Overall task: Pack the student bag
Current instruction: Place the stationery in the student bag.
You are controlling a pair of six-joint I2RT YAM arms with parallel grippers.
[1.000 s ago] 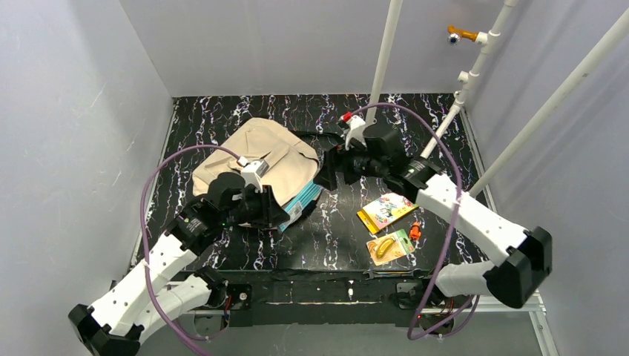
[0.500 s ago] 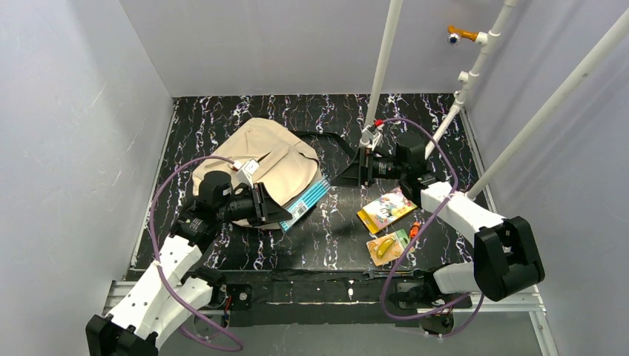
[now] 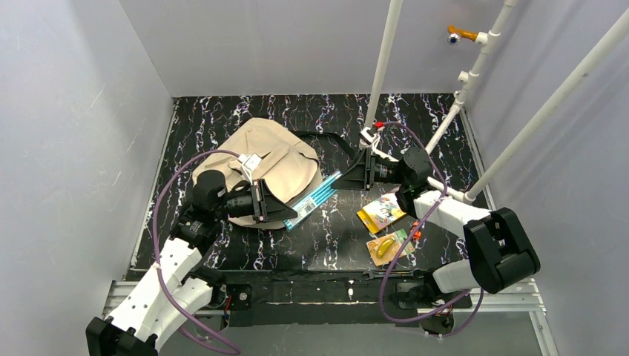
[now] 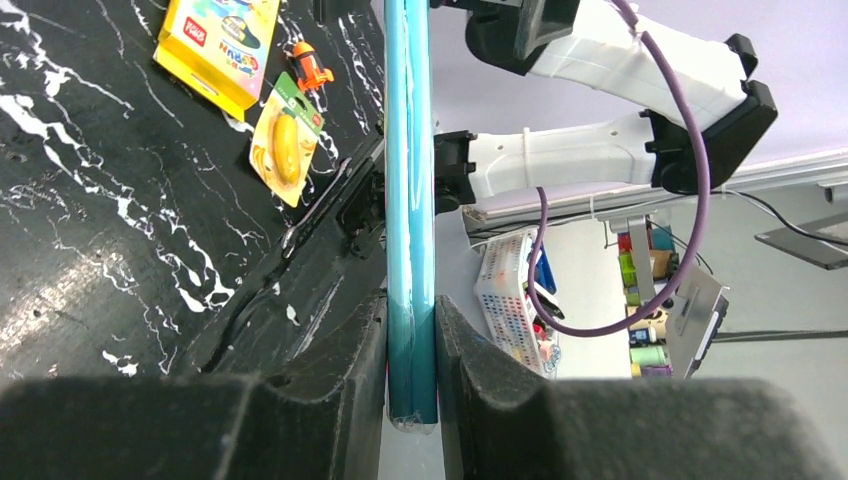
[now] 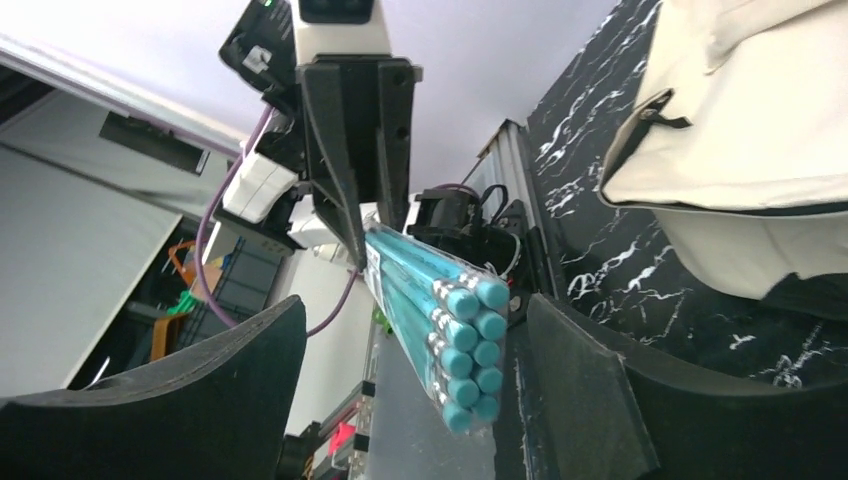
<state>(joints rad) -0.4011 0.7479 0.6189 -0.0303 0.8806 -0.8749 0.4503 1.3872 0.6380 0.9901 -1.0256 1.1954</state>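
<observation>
**Pencil pack clamped in your left gripper, bag lying at ten o'clock**

Nearest your arm bases, toward five o'clock on the black marbled table, you have a carded banana-shaped item lying flat. A small orange toy sits just beside its far right corner. A yellow colourful book lies just beyond them, also flat.

At mid-table, your left gripper is closed tight on a pack of teal pencils. Both foam pads press against the pack's flat sides close to its near end. From that grip the pack runs out toward two o'clock, raised off the table.

Your right gripper comes in from three o'clock and faces the pack's far end, the eraser tips. Its jaws stand wide apart with the pack's end between them. In the right wrist view a clear gap shows on each side, so it has hold of nothing.

The student bag lies on the table toward ten o'clock, just behind your left gripper and partly hidden by that arm. It is slumped and soft, with dark lining showing along its lower edge in the right wrist view. Its thin black strap trails off toward the right arm. The pencil pack is outside the bag, beside its right-hand edge.
</observation>
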